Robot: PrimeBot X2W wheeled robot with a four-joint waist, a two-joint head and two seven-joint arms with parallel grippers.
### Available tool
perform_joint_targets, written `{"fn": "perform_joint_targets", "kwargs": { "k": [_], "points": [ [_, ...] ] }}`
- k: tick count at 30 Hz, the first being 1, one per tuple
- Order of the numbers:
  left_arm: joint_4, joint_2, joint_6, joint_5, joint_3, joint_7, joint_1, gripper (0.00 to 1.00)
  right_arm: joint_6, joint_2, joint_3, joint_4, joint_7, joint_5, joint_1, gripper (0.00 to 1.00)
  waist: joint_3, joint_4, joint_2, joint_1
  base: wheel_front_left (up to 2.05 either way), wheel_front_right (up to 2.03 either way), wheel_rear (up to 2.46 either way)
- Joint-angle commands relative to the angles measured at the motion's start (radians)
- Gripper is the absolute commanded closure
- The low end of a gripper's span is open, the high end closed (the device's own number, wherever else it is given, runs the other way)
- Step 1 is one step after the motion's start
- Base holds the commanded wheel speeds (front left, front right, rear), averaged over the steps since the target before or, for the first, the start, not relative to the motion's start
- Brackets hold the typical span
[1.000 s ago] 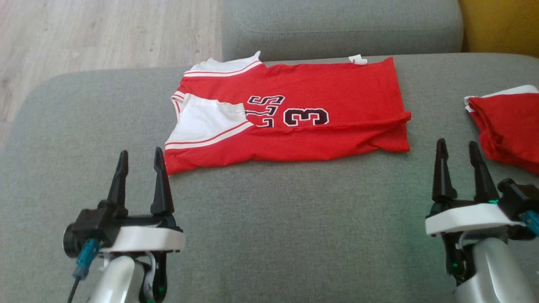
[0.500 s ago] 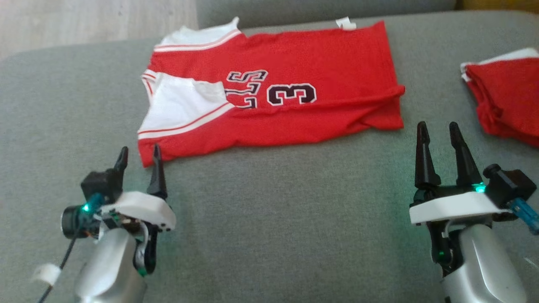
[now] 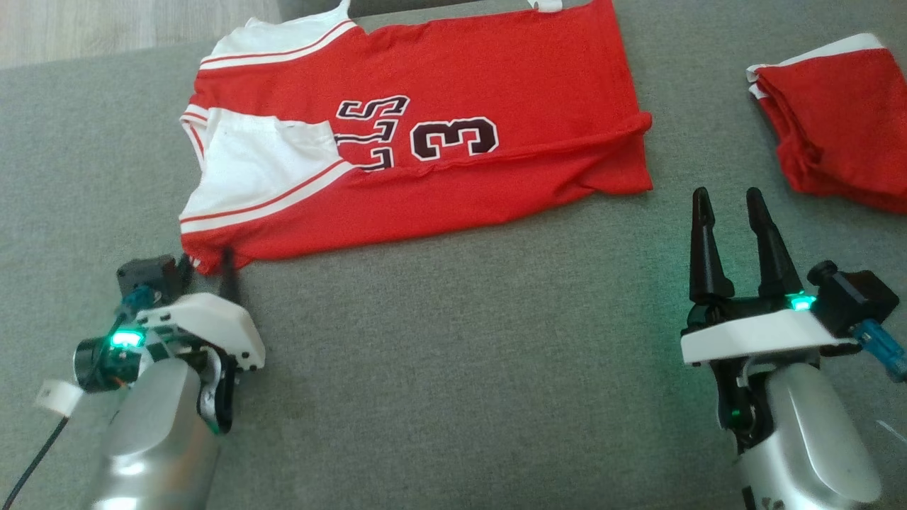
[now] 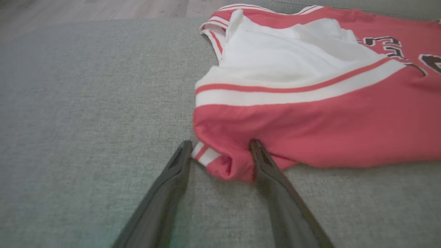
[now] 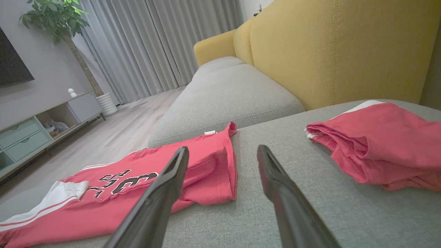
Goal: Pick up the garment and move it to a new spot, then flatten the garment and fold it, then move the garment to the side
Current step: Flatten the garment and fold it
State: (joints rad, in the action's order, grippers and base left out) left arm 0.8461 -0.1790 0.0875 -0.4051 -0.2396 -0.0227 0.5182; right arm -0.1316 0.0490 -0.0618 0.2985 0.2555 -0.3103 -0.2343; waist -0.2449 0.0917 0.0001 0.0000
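Spreading across the far half of the grey sofa cushion point(image 3: 453, 368), the red-and-white garment point(image 3: 496, 78) lies flat, with a long fold running along its near side, the white-trimmed shoulder end at the left and the hem at the right. It sits higher and further left in the head view than a second ago, but so does everything around it. The camera has dipped, and the garment has not shifted on the cushion. A second red garment point(image 3: 843, 120), folded into a thick pad, rests well apart at the far right, as before.

The real change is the left gripper point(image 3: 206, 256). A second ago it stood short of the garment with its fingers nearly level. Now it has tipped forward and down onto the near left corner. Its fingers are apart, not closed. In the left wrist view one tip rests on the cushion just beside the striped hem, the other touches the red cloth, and the corner is bunched between them. The right gripper point(image 3: 727, 193) has kept its place, near the garment's near right corner but clear of it, fingers apart over bare cushion.

The garment carries a large black "3" outlined in white, lying on its side. Beside it are black letters, an "S" and two that look like "L", the rest hidden under the white fold. A small white tag point(image 3: 545, 5) pokes out at the far edge, and nothing on it can be read.
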Motion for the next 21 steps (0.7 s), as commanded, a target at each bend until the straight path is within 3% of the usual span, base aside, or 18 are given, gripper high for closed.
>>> {"fn": "perform_joint_targets", "kwargs": {
  "k": [1,11,14,21],
  "points": [
    [0.025,-0.036,0.0,-0.006,0.023,0.024,0.01,1.0,0.001,0.001,-0.024,-0.039,0.006,-0.01,-0.023,0.0,0.002,-0.001,-0.0001,0.0,0.0,0.0,0.0],
    [-0.031,-0.033,-0.012,0.008,0.016,-0.139,0.063,1.0,0.001,0.001,0.006,0.029,-0.015,0.019,-0.048,0.0,0.026,-0.032,-0.0001,0.0,0.0,0.0,0.0],
    [-0.121,-0.029,-0.041,0.034,-0.007,-0.212,0.09,1.0,0.001,0.001,0.039,0.113,-0.088,0.027,-0.114,0.0,0.027,-0.048,-0.0001,0.0,0.0,0.0,0.0],
    [-0.233,-0.014,-0.076,0.079,-0.052,-0.236,0.094,1.0,0.001,0.001,0.067,0.3,-0.2,0.119,-0.264,0.0,0.011,-0.084,-0.0001,0.0,0.0,0.0,0.0]
  ]
}}
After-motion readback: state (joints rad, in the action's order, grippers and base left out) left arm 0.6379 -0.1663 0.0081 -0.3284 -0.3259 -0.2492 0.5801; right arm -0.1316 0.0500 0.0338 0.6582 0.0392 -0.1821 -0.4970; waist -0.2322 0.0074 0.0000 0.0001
